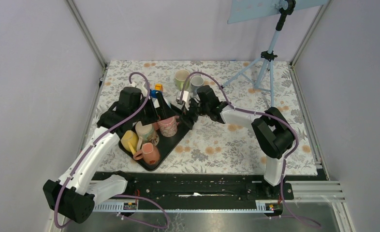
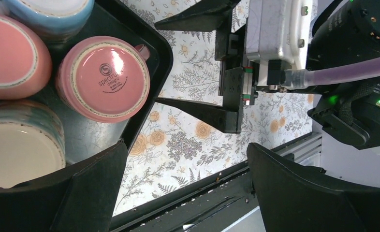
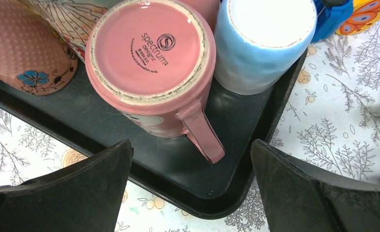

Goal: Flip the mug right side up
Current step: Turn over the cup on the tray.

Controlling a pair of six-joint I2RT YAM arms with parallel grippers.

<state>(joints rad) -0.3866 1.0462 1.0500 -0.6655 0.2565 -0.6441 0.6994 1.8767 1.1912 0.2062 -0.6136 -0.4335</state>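
A pink mug (image 3: 149, 53) stands upside down in the right corner of a black tray (image 3: 246, 121), its stamped base up and its handle (image 3: 202, 137) pointing at my right gripper (image 3: 190, 145). That gripper is open and hovers just off the tray corner, with the handle's end between its fingers and untouched. In the left wrist view the same pink mug (image 2: 108, 77) sits left of my open left gripper (image 2: 188, 188), which holds nothing and hangs over the floral cloth beside the tray (image 2: 159, 53). From the top, both grippers (image 1: 159, 110) (image 1: 185, 113) flank the pink mug (image 1: 168, 125).
Other mugs crowd the tray: a light blue one (image 3: 265, 43) upside down, a dotted pink one (image 3: 28, 48), a cream one (image 1: 144, 130), a yellow one (image 1: 129, 140). A green mug (image 1: 181, 78) and a grey mug (image 1: 196, 83) stand upright behind. A tripod (image 1: 270, 58) stands back right.
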